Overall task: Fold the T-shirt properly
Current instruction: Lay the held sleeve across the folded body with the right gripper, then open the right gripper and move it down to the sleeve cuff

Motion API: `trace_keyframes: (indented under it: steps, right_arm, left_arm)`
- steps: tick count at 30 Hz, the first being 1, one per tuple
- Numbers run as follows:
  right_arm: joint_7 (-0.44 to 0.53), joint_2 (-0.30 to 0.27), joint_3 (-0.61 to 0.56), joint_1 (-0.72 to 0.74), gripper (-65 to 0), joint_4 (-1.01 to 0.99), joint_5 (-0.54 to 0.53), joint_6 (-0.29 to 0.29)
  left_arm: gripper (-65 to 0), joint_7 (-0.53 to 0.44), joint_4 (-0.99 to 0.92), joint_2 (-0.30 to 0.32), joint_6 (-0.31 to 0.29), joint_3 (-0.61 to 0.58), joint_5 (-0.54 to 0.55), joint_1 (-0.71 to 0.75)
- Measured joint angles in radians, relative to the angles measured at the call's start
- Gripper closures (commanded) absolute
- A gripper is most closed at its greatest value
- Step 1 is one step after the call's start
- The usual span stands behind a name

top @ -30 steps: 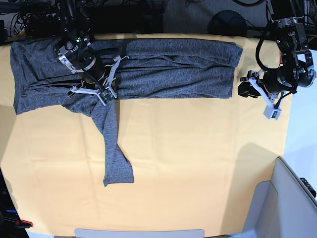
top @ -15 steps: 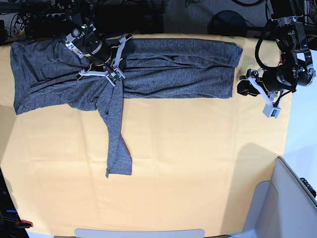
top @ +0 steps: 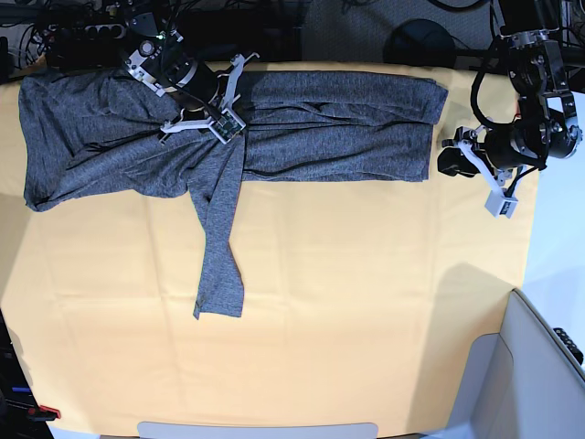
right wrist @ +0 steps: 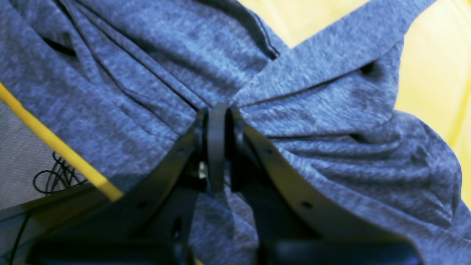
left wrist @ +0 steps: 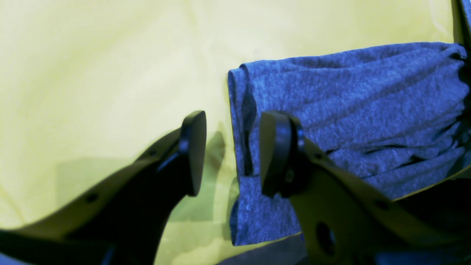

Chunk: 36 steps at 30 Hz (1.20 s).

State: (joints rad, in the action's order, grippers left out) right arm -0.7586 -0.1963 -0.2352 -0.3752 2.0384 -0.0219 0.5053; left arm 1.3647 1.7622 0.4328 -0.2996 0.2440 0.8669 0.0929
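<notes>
The dark-grey T-shirt (top: 329, 123) lies in a long folded band along the far edge of the yellow table (top: 366, 293). One sleeve (top: 218, 256) trails toward the front. My right gripper (top: 228, 102) is over the shirt's left half and shut on a pinch of its fabric (right wrist: 301, 121); folds radiate from the closed fingertips (right wrist: 217, 121). My left gripper (top: 445, 157) is open just off the shirt's right end. In the left wrist view the folded shirt edge (left wrist: 331, 99) lies at the open gripper (left wrist: 233, 154), with one finger (left wrist: 276, 154) over the cloth and the other over bare table.
A grey-and-white bin (top: 539, 366) stands at the front right corner. Cables and dark equipment (top: 82, 32) line the back edge, with a black round base (top: 420, 41) behind the shirt. The table edge and cables show in the right wrist view (right wrist: 55, 151).
My right gripper has moved toward the far edge and to the right with the fabric in it, dragging the shirt's middle and the sleeve along. The left arm has stayed put.
</notes>
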Motion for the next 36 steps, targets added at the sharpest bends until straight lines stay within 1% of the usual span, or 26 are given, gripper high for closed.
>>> trace_keyframes:
  steps: [2, 6, 9, 11, 14, 18, 23, 25, 28, 31, 34, 36]
  right_arm:
    - [0.000, 0.000, 0.000, -0.014, -0.2, 0.000, 0.001, 0.000]
    - [0.008, -0.037, -0.003, -0.032, -0.2, 0.002, -0.001, 0.001]
    - [0.079, -0.069, 0.001, -0.074, -0.2, 0.003, 0.001, 0.000]
    - [0.098, -0.087, 0.000, -0.098, -0.2, 0.003, 0.001, 0.000]
    - [0.115, -0.103, 0.001, -0.113, -0.2, 0.003, 0.001, 0.000]
    - [0.125, -0.103, 0.001, -0.127, -0.2, 0.003, 0.001, 0.000]
    - [0.124, -0.103, 0.000, -0.129, -0.3, 0.002, 0.001, 0.000]
    - [0.090, -0.101, 0.001, -0.127, -0.6, 0.002, 0.001, 0.000]
    - [-0.016, -0.089, 0.000, -0.108, -0.7, 0.000, -0.003, 0.000]
    - [-0.080, -0.080, 0.000, -0.068, -0.7, 0.000, -0.003, 0.000]
    - [-0.084, -0.080, 0.001, -0.051, -0.7, 0.000, -0.003, -0.001]
    - [-0.101, -0.059, 0.002, -0.045, -0.7, 0.000, -0.002, 0.000]
  left_arm:
    - [-22.0, 0.000, 0.000, 0.000, 0.000, 0.000, 0.000, 0.000]
    - [-22.0, -0.001, 0.000, 0.000, 0.000, 0.000, 0.000, 0.000]
    - [-22.0, -0.003, 0.000, 0.000, 0.000, 0.000, 0.000, -0.001]
    - [-22.0, -0.003, 0.000, -0.001, 0.000, 0.000, 0.000, -0.001]
    - [-22.0, -0.003, 0.000, -0.021, 0.000, 0.000, 0.000, 0.000]
    - [-22.0, -0.003, 0.000, -0.020, 0.000, -0.003, 0.000, 0.000]
    - [-22.0, -0.003, 0.000, -0.023, 0.000, -0.035, 0.000, 0.001]
    - [-22.0, -0.004, 0.000, -0.021, 0.000, -0.045, 0.000, 0.001]
    - [-22.0, -0.003, 0.000, -0.020, 0.000, -0.059, 0.000, 0.001]
    - [-22.0, -0.004, 0.000, -0.023, 0.000, -0.060, 0.000, 0.000]
    - [-22.0, -0.003, 0.000, -0.026, 0.000, -0.060, 0.000, 0.001]
    - [-22.0, -0.004, 0.000, -0.029, 0.000, -0.060, 0.000, 0.001]
